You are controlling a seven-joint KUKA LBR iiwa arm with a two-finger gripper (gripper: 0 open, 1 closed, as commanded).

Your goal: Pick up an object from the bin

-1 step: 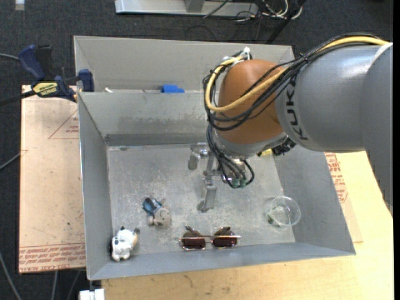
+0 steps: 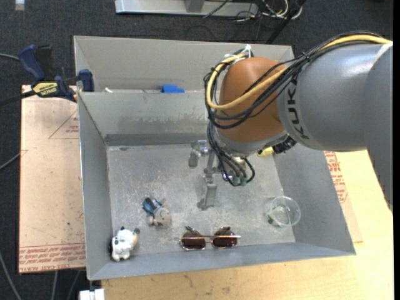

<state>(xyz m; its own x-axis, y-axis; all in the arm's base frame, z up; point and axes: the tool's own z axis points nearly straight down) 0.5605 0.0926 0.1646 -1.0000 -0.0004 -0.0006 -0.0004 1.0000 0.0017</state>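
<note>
lying frontward of pincer (image 2: 208,196), brown sunglasses (image 2: 209,240)

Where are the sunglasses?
The sunglasses lie by the bin's near wall, low in the camera view, between the white toy at the view's left and the clear cup at its right.

The grey metal bin (image 2: 94,167) is scuffed pale. It contains brown-lensed plastic sunglasses (image 2: 210,240), a small white toy figure (image 2: 124,244) and a blue-and-tan little toy (image 2: 156,211).
</note>
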